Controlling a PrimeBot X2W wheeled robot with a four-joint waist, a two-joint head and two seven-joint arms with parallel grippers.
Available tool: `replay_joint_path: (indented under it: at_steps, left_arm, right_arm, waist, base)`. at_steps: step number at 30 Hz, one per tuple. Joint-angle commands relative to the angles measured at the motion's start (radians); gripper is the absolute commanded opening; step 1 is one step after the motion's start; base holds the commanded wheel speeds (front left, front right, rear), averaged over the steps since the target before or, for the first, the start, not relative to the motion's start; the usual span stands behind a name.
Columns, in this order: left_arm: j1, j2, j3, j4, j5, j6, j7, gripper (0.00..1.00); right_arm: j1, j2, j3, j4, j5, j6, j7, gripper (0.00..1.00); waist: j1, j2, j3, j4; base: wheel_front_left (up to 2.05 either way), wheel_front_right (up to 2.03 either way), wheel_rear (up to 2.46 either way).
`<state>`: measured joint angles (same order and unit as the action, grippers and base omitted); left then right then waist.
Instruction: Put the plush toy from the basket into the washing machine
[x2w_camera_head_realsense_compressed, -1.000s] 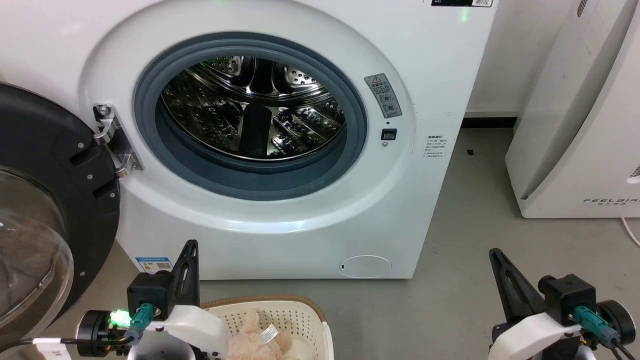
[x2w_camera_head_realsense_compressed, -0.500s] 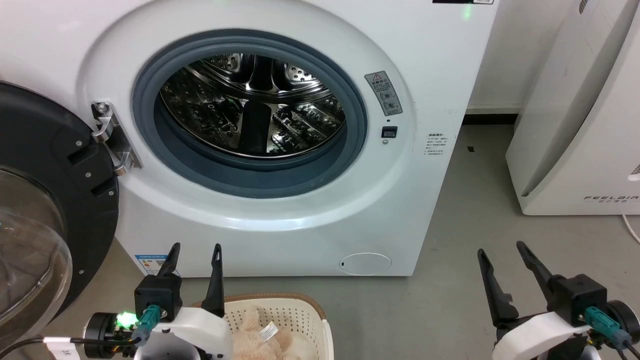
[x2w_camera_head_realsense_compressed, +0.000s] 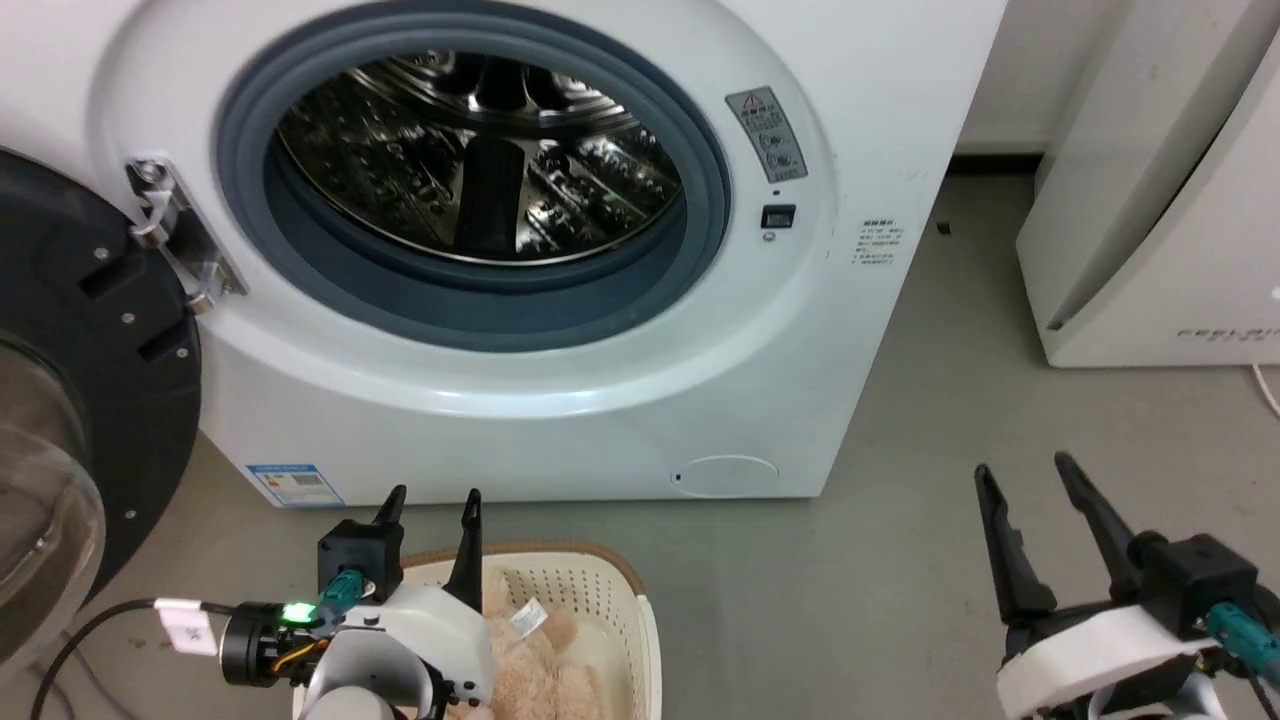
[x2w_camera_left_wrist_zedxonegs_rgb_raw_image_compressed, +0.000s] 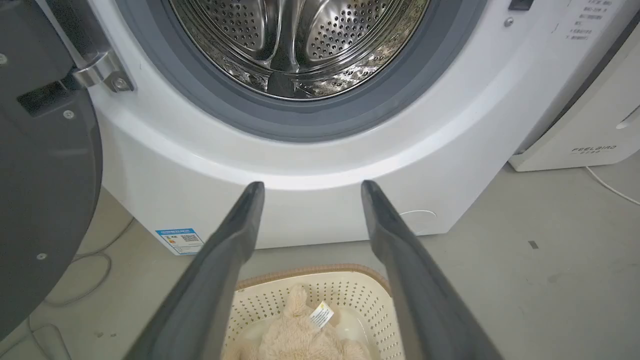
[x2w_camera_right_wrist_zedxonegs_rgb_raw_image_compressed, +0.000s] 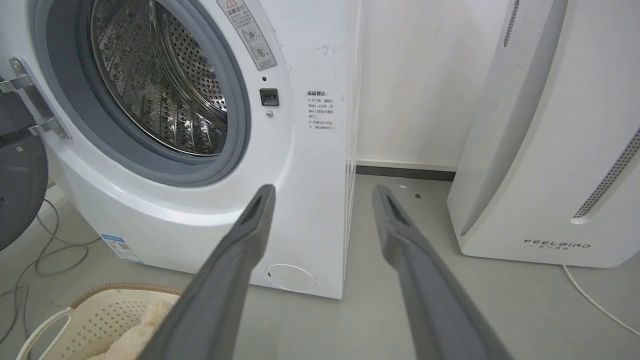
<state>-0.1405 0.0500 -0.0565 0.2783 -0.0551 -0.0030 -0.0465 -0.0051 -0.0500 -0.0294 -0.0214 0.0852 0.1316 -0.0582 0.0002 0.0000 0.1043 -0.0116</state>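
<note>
A: What stands furthest left?
B: The door (x2w_camera_head_realsense_compressed: 95, 330), black-framed with a glass bowl. It is swung wide open on its hinge at the left of the washer (x2w_camera_head_realsense_compressed: 560, 400).
A: And the washer itself?
B: White, front-loading. Its porthole is uncovered, and a grey gasket (x2w_camera_head_realsense_compressed: 470, 322) rings the shiny steel drum (x2w_camera_head_realsense_compressed: 480, 160). A warning sticker (x2w_camera_head_realsense_compressed: 765, 132) sits to the right of the porthole.
A: Where is the left gripper (x2w_camera_head_realsense_compressed: 433, 497)?
B: Low in the head view, in front of the washer's base, at the left part of the basket (x2w_camera_head_realsense_compressed: 592, 592). Its fingers are spread apart and grip nothing, and they point toward the washer.
A: The basket?
B: On the floor (x2w_camera_head_realsense_compressed: 880, 520) just before the washer, cream with a brown rim.
A: And the toy (x2w_camera_head_realsense_compressed: 545, 665)?
B: Inside the basket, beige and fluffy, with its white tag (x2w_camera_head_realsense_compressed: 526, 618) showing on top. In the left wrist view it shows low down, between the two fingers.
A: The right gripper (x2w_camera_head_realsense_compressed: 1025, 466)?
B: Well to the right of the basket, over the floor. Its fingers are parted and empty, aimed toward the washer's right corner.
A: Furthest right?
B: A white appliance (x2w_camera_head_realsense_compressed: 1150, 220) standing beside the washer, with a strip of floor between them.
</note>
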Motion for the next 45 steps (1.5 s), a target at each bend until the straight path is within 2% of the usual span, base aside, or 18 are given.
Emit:
replay_joint_path:
  at_steps: [1,15,16,35,45]
  left_arm:
    - [-0.021,0.001,-0.006,0.021,-0.005,-0.002,-0.008,1.00]
    - [-0.121,0.027,-0.037,0.190,-0.031,0.008,0.014,1.00]
    - [-0.142,0.032,-0.043,0.222,-0.038,0.012,0.021,1.00]
    - [-0.295,0.061,-0.103,0.419,-0.075,-0.002,0.070,1.00]
    - [-0.392,0.107,-0.164,0.542,-0.077,0.008,0.106,1.00]
  right_arm:
    - [-0.020,0.000,-0.005,-0.010,0.011,0.000,-0.009,1.00]
    - [-0.075,0.000,-0.017,-0.036,0.049,0.000,-0.038,1.00]
    - [-0.087,0.000,-0.020,-0.043,0.058,0.000,-0.044,1.00]
    - [-0.149,0.000,-0.041,-0.100,0.091,-0.001,-0.083,1.00]
    - [-0.188,0.000,-0.057,-0.143,0.116,-0.001,-0.108,1.00]
  waist:
    - [-0.0002,0.0000,0.013,-0.003]
    - [-0.0002,0.0000,0.163,-0.027]
    - [-0.0002,0.0000,0.199,-0.032]
    - [-0.0002,0.0000,0.452,-0.047]
    - [-0.0002,0.0000,0.589,-0.054]
  base:
    - [0.00,0.00,0.00]
    - [0.00,0.00,0.00]
    - [0.00,0.00,0.00]
    - [0.00,0.00,0.00]
    - [0.00,0.00,0.00]
